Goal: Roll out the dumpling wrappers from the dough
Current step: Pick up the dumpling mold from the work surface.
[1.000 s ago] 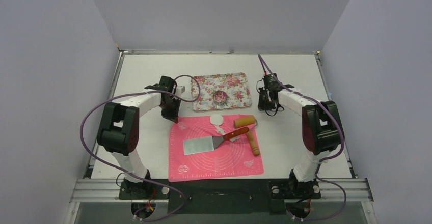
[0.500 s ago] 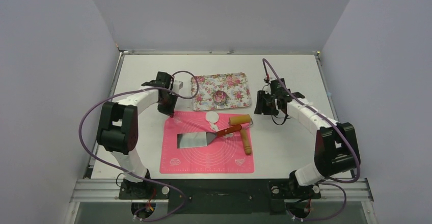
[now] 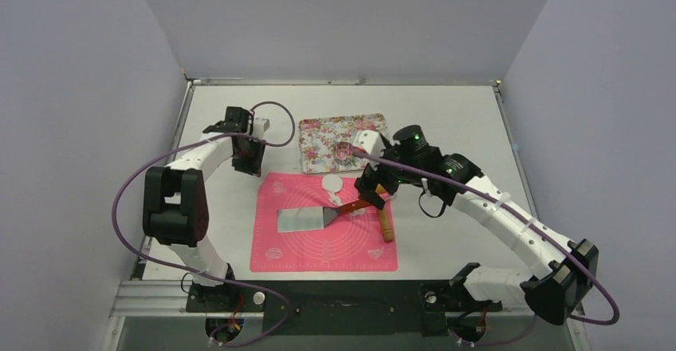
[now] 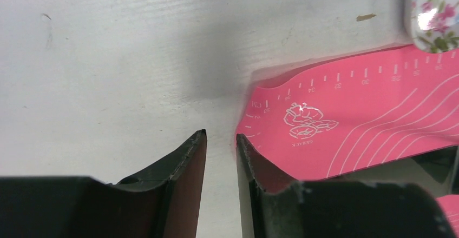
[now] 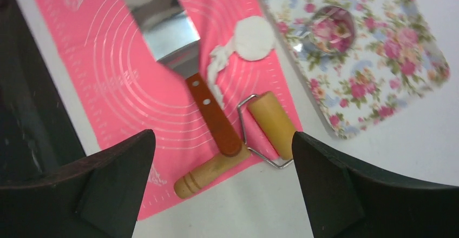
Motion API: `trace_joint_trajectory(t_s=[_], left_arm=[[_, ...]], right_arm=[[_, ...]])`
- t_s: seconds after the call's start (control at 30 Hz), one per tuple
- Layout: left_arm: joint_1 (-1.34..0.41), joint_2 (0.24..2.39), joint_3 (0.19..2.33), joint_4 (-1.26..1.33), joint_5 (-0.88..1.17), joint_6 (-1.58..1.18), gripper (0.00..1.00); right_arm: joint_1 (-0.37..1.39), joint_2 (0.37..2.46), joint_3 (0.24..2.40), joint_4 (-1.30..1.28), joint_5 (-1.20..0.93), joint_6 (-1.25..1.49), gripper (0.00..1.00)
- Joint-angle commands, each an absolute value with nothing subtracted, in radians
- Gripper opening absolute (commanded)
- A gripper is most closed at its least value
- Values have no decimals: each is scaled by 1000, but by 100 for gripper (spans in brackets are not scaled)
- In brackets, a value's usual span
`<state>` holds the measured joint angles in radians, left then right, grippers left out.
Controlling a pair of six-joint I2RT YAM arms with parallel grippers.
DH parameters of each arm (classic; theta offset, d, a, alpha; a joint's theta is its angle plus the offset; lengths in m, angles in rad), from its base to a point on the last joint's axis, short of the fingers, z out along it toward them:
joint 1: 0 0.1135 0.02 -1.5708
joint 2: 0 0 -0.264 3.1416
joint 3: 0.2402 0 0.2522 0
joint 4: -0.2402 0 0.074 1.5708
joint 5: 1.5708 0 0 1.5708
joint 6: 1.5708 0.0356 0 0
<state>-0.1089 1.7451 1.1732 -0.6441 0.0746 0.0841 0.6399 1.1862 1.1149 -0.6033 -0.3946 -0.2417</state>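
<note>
Right gripper (image 5: 223, 139) hangs wide open, empty, over the pastry roller (image 5: 269, 120) at lower middle, so I'd say pick-up step. Round wrapper (image 5: 253, 31) and dough scraps (image 5: 215, 67) sit upper middle on the pink mat (image 5: 108, 103). Left gripper (image 4: 221, 140) barely apart, empty. Next: line up on the roller's handle

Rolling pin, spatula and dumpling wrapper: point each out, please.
rolling pin (image 5: 270, 123): right wrist view, on the wooden roller.
spatula (image 5: 159, 21): right wrist view, on the metal blade.
dumpling wrapper (image 5: 255, 38): right wrist view, centre of the white disc.

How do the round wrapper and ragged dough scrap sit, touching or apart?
Touching. Right wrist view shows the dough scrap running into the round wrapper, no pink mat between.
</note>
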Motion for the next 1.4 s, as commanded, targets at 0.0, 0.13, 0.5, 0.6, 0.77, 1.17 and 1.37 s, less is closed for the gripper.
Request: trace_joint_trajectory(t_s=[0.0, 0.13, 0.5, 0.6, 0.77, 1.17, 1.37], left_arm=[[-98, 1653, 1224, -639, 135, 77, 25], [-89, 1609, 1194, -625, 149, 55, 25], [-71, 1510, 1100, -613, 178, 67, 26], [-71, 1505, 1106, -617, 173, 76, 26], [-70, 1514, 1114, -605, 157, 77, 35], [-64, 1531, 1118, -616, 142, 81, 49], [-64, 1538, 1119, -615, 148, 80, 50]], right_arm=[[748, 1322, 1217, -850, -455, -645, 93], [774, 1525, 1356, -1029, -456, -751, 90], [819, 1774, 1544, -974, -417, -708, 83], [740, 1747, 1629, -849, -593, -549, 84], [607, 1742, 1623, -438, -354, 71, 85], [555, 2054, 1817, -599, 8, 326, 61], [541, 2127, 1824, -593, 9, 359, 55]])
